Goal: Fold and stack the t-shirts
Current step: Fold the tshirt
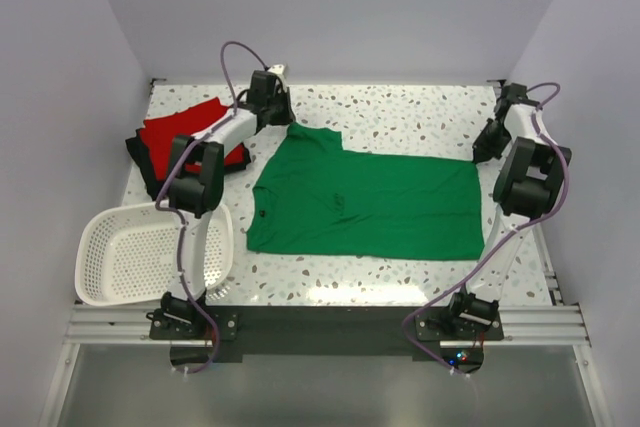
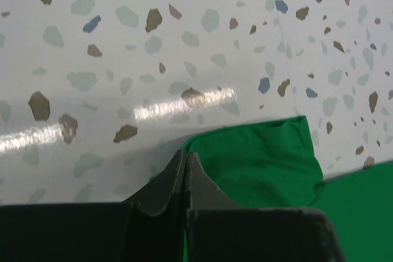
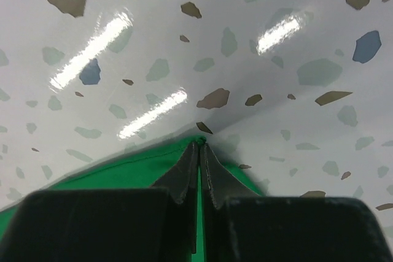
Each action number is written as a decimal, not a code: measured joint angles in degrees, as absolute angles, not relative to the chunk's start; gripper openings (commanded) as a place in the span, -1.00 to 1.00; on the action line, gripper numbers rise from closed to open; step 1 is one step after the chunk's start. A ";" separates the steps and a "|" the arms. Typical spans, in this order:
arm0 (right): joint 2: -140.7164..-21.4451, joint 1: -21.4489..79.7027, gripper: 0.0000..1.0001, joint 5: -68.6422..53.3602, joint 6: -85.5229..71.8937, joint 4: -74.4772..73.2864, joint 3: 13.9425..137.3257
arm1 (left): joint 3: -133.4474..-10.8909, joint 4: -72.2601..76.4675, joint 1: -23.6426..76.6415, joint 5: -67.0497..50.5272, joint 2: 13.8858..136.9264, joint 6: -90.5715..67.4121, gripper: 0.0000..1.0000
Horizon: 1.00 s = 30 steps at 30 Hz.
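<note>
Top external: I'm gripping the bright green cloth t-shirt (image 1: 370,202), spread flat mid-table (image 1: 400,107), with the left claw (image 1: 287,123) and right claw (image 1: 482,150) pinched shut on its far corners. The red cloth shirt (image 1: 190,122) is lying folded on the black cloth shirt (image 1: 140,154); the green one is awaiting folding.

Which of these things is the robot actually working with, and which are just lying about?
Part of the job:
- green shirt, spread flat, pinched by the left gripper and the right gripper
- red shirt, lying on the black shirt

Just lying about:
- basket, empty, at the near left of the table
</note>
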State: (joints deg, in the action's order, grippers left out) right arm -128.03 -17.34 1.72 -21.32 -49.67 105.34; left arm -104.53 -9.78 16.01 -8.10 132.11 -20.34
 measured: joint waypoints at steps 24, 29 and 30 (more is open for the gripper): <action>-108.99 -17.34 -1.00 2.07 -20.05 -47.16 81.41 | -65.43 -3.66 20.95 -7.46 99.85 -18.02 -1.00; -108.14 -17.37 -1.00 4.29 -19.79 -47.16 80.31 | -62.41 -6.57 23.90 -1.72 93.06 -16.86 -1.00; -108.03 -17.37 -1.00 4.89 -19.77 -47.16 80.31 | -61.82 -6.92 24.29 -0.99 91.83 -16.86 -1.00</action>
